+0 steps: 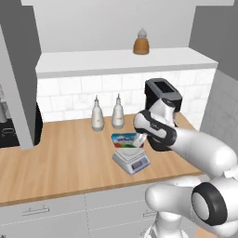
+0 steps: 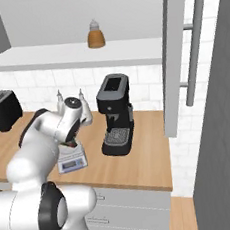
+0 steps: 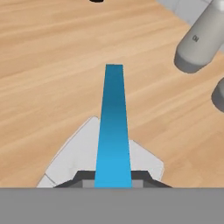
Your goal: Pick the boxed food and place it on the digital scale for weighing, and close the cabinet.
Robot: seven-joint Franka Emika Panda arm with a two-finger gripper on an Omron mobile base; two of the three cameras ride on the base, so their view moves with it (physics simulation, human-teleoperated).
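Pinching the box (image 3: 113, 131) edge-on, your jaws hold it just above the scale (image 1: 131, 159) on the tabletop (image 1: 60, 153), left of the coffee machine (image 2: 115, 115); the cabinet (image 2: 173, 55) stands open.

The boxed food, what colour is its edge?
Blue; the boxed food shows best in the hand view.

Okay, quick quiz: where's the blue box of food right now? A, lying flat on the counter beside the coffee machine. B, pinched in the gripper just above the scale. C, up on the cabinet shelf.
B: the boxed food stands edge-on between the shut gripper tips, over the digital scale.
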